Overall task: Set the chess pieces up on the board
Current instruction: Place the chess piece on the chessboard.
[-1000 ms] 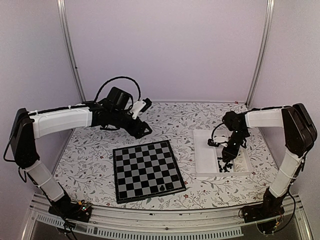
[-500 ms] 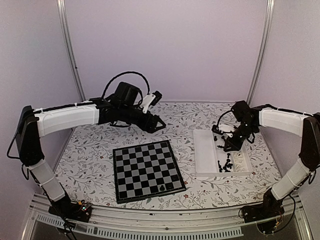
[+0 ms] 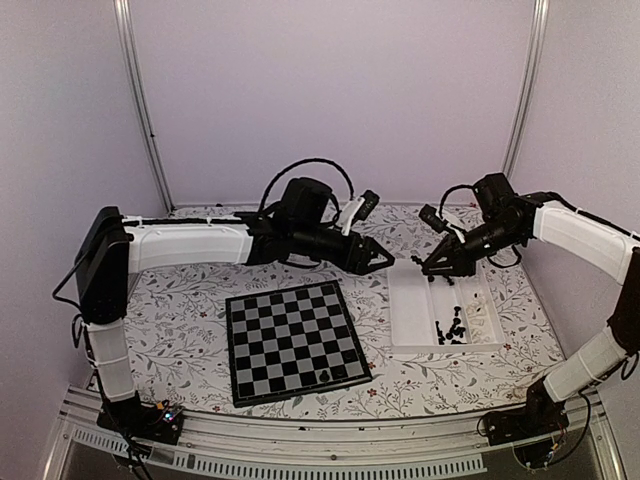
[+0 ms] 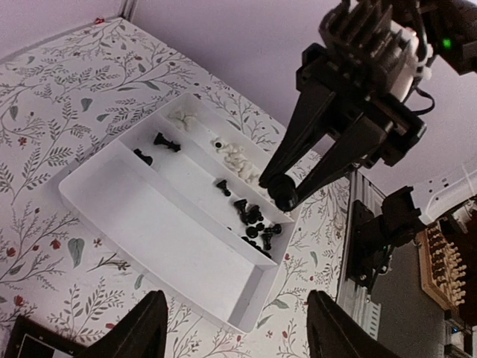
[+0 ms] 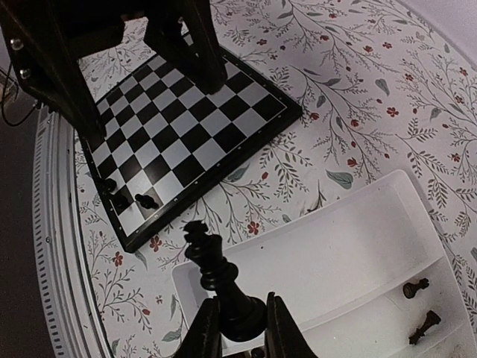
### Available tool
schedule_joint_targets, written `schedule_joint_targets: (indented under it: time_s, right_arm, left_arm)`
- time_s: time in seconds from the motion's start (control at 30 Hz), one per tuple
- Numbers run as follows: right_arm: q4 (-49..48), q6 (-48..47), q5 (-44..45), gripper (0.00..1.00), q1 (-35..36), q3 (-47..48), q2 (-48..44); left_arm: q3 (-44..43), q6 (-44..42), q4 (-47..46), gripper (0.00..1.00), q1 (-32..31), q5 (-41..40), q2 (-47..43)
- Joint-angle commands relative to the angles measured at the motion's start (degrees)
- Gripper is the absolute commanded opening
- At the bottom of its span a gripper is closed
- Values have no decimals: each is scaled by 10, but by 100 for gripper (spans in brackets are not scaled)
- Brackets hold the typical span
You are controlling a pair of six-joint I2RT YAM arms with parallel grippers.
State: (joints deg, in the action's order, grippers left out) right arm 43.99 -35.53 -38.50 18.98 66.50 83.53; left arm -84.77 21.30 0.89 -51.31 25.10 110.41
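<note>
The board [image 3: 290,335] lies at the table's middle front, with a few black chess pieces [image 3: 325,377] near its front right corner; they also show in the right wrist view [image 5: 119,198] on the board [image 5: 186,134]. My right gripper [image 5: 237,319] is shut on a black king [image 5: 216,272] and holds it above the white tray's [image 5: 335,246] left end. In the top view the right gripper [image 3: 422,264] hangs over the tray's far left corner. My left gripper [image 3: 384,262] is open and empty beside it, left of the tray. The left wrist view shows the right gripper above the tray [image 4: 149,216].
The white compartmented tray [image 3: 410,305] stands right of the board. Several black pieces [image 3: 455,325] lie in its middle compartment, and also show in the left wrist view [image 4: 253,220]. Cream pieces [image 3: 480,312] fill the right compartment. The two grippers are close together.
My left arm has swung right from behind the board to the tray's far left corner. My right gripper has risen out of the tray with the black king and moved back and left.
</note>
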Motion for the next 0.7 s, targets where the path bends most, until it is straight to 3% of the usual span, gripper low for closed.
schedule_joint_targets:
  time_s: [0.0, 0.43, 0.67]
  right_arm:
    - [23, -11, -97, 11, 4, 18, 24]
    - [31, -15, -76, 12, 20, 14, 28]
    - [32, -16, -78, 12, 22, 10, 29]
  left_arm:
    - [-47, 7, -30, 66, -25, 36, 28]
    - [-135, 6, 24, 59, -43, 51, 99]
    - [-142, 10, 23, 47, -43, 56, 107]
